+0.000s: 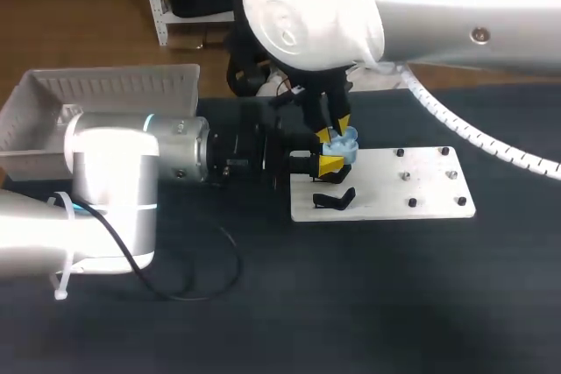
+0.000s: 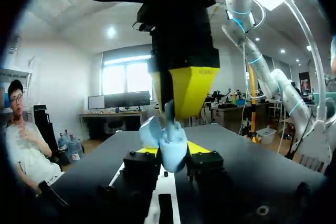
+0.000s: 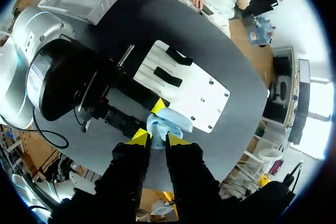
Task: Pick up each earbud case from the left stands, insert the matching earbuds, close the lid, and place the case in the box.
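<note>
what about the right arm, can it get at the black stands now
Likely not yet: the right gripper grips an earbud over the case in the left gripper. The stands themselves lie uncovered.

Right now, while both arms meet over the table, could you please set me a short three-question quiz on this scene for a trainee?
1. True or false: the light-blue earbud case already lies in the white box.
2. Multiple choice: which gripper holds the case from two sides? A, the left gripper; B, the right gripper; C, neither.
3. Fill in the blank: the black stands sit on a ___ board.

Key: 1 false, since the case is held above the board. 2 A. 3 white.
</note>
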You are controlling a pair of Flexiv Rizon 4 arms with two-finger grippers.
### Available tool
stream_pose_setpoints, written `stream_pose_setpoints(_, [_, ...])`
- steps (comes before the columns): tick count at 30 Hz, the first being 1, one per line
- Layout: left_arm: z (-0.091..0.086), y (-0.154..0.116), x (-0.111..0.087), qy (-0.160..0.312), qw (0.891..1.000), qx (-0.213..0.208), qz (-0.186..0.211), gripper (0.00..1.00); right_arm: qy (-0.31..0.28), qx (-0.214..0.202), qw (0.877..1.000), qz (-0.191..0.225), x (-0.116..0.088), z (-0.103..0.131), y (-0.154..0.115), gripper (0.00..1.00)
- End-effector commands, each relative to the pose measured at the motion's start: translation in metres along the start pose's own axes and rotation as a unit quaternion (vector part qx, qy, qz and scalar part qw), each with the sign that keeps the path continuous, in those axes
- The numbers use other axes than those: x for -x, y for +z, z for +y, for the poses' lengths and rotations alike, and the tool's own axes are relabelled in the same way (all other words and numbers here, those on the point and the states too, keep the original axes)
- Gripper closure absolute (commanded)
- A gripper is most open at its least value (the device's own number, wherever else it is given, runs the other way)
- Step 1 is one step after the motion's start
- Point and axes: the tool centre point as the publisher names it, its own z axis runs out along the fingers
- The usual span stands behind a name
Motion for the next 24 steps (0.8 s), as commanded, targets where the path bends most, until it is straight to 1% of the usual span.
stream_pose_setpoints(1, [-0.0003, 0.0003, -0.001, 0.002, 1.0, 0.001, -0.002, 1.0, 0.001, 0.0, 1.0, 0.0, -0.0004, 0.0, 0.0012, 1.0])
stream_pose_setpoints(24, [-0.0003, 0.0003, -0.001, 0.002, 1.0, 0.001, -0.002, 1.0, 0.003, -0.004, 1.0, 0.0, 0.0025, -0.0016, 0.0032, 1.0])
